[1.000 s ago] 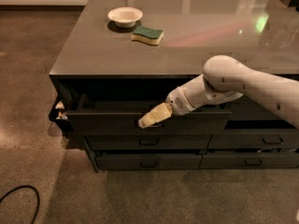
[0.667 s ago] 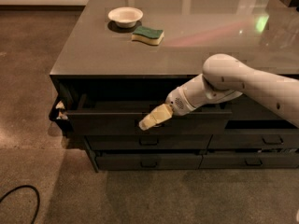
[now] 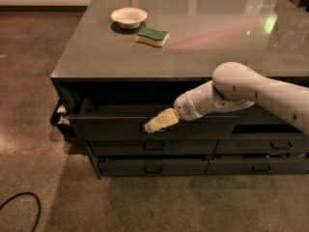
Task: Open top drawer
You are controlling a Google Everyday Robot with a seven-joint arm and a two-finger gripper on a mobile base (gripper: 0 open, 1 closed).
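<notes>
Barely any movement since a second ago: drawer front at the same pulled-out position, gripper at the same spot on it.

Top drawer [image 3: 111, 127]: partly open, front standing clear of the cabinet with a dark gap behind its upper edge. Uppermost of the left stack, directly under the table top [image 3: 193, 57]. Long axis left to right across the view, parallel to the table's near edge. Front facing the camera, so pull-out direction judged as toward the camera, square to that axis.

Gripper [image 3: 157, 123]: against the middle of the drawer front, where the handle should be; handle itself hidden behind the tip. Grip state: cannot tell. Pointing down and to the left, reaching in from the right on the white arm [image 3: 251, 88].

Judgement: next pull straight outward, not sideways along the front.

Two lower drawers [image 3: 153, 146] below, closed. Bowl [image 3: 129, 17] and sponge [image 3: 152, 36] on the far part of the top, well apart from the work.
</notes>
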